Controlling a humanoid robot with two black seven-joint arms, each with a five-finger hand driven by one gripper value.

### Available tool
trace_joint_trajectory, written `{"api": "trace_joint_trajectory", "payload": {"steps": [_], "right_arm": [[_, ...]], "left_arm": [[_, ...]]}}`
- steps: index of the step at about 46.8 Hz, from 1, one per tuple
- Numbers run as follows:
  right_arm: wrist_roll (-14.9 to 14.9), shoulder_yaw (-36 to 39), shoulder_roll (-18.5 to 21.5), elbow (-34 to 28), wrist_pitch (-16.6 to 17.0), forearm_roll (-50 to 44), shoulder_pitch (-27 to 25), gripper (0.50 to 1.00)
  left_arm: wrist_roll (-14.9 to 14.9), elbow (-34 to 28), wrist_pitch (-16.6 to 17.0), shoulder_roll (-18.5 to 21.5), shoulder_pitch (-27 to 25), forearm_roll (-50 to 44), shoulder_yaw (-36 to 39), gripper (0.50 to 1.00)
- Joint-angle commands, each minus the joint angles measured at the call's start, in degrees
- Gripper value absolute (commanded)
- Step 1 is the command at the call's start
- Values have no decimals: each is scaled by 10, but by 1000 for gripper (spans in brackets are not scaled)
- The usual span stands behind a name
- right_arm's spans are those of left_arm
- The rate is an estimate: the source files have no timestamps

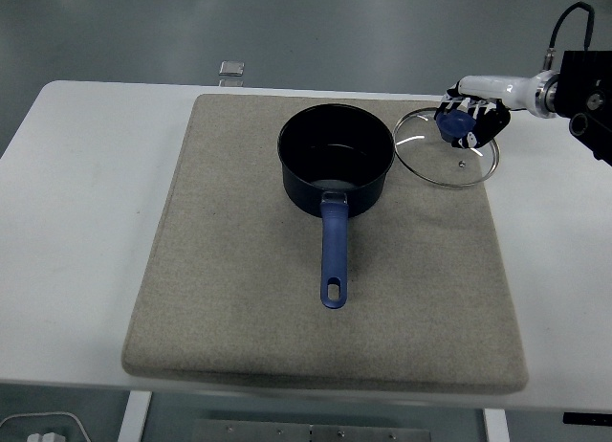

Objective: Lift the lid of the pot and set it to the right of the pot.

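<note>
Across the white bench point(86, 203) lies a large rectangle of grey-beige felt-like mat point(239, 298), rough and fibrous in look, covering most of the working surface. Near the mat's far middle stands a dark blue pot point(336, 161), round, deep and open-topped, with a glossy inside. Its long blue handle point(333, 255) runs straight back toward the near edge of the bench, ending in a small hanging slot. Just to the right of the pot, rim almost meeting rim, is the pot lid point(447, 147): a flat disc of clear glass inside a thin metal ring, with a blue knob on top and a tiny steam vent near its near-right side. It sits over the mat's far right corner, roughly level, though from this angle I cannot be sure whether it rests fully on the mat or hangs just above it. The right hand point(470, 119) comes in from the right edge on a white forearm with black housing behind it, and its dark fingers point(491, 121) are curled around the lid's knob, gripping it. Beyond the mat, by the far edge of the bench, a small clear square object point(229, 69) sits well apart from everything else. Nothing crowds the space between pot and lid.
</note>
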Motion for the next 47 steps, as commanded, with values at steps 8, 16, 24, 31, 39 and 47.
{"api": "trace_joint_trajectory", "payload": {"steps": [8, 16, 24, 31, 39, 47], "right_arm": [[0, 1, 8, -7, 0, 2, -9, 709], [0, 2, 8, -8, 2, 4, -11, 844], [0, 2, 8, -7, 9, 5, -10, 903], [1, 9, 6, -7, 22, 5, -4, 905], [17, 20, 4, -7, 29, 32, 3, 905], [24, 20, 2, -7, 28, 117, 4, 905]], "left_arm": [[0, 0, 0, 0, 0, 0, 0, 1000], [0, 0, 0, 0, 0, 0, 0, 1000], [0, -1, 0, 0, 0, -1, 0, 1000], [0, 0, 0, 0, 0, 0, 0, 1000], [0, 0, 0, 0, 0, 0, 0, 1000], [0, 0, 0, 0, 0, 0, 0, 1000]]}}
